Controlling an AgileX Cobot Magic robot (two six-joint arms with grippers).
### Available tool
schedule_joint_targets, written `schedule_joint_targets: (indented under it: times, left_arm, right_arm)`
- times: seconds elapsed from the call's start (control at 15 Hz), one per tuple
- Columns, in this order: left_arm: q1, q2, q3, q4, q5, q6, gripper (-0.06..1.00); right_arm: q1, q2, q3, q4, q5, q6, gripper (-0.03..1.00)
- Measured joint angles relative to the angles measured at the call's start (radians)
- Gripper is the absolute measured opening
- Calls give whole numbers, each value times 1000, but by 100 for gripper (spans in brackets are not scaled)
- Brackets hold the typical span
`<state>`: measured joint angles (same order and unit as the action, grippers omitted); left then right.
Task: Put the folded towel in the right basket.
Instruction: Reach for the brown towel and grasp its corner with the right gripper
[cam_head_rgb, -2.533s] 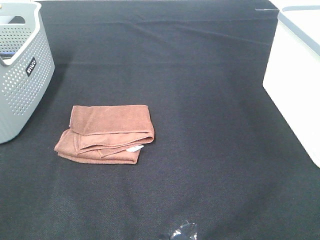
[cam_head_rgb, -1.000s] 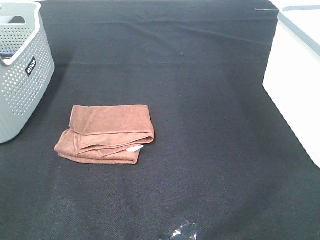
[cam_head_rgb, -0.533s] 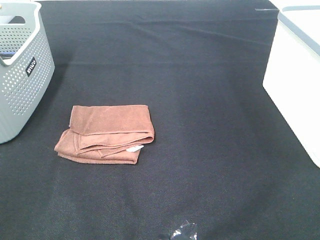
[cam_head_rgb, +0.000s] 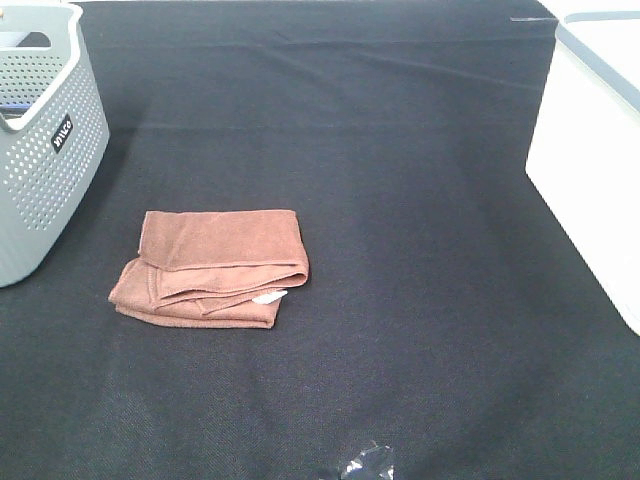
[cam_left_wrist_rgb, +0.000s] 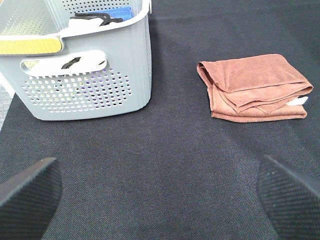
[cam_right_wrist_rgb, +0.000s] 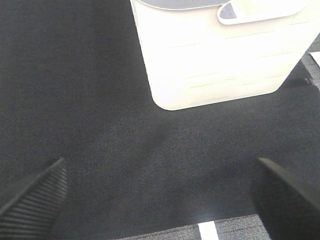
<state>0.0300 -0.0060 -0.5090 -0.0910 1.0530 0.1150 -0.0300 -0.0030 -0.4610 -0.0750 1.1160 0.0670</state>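
Observation:
A folded brown towel (cam_head_rgb: 215, 266) lies on the black table cloth, left of centre; it also shows in the left wrist view (cam_left_wrist_rgb: 255, 86). The white right basket (cam_head_rgb: 590, 150) stands at the table's right edge and shows in the right wrist view (cam_right_wrist_rgb: 220, 50). My left gripper (cam_left_wrist_rgb: 155, 195) is open and empty, well short of the towel. My right gripper (cam_right_wrist_rgb: 160, 195) is open and empty, short of the white basket. Neither gripper shows in the high view.
A grey perforated basket (cam_head_rgb: 40, 140) stands at the far left, with blue and black items inside in the left wrist view (cam_left_wrist_rgb: 80, 70). A small dark shiny object (cam_head_rgb: 366, 464) sits at the table's front edge. Black cloth (cam_head_rgb: 400, 200) covers the table.

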Motion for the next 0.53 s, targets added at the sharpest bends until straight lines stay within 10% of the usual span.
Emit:
schedule_joint_targets:
  times: [0.53]
  left_arm:
    - [0,0,0,0,0,0,99]
  right_arm:
    - [0,0,0,0,0,-3,96]
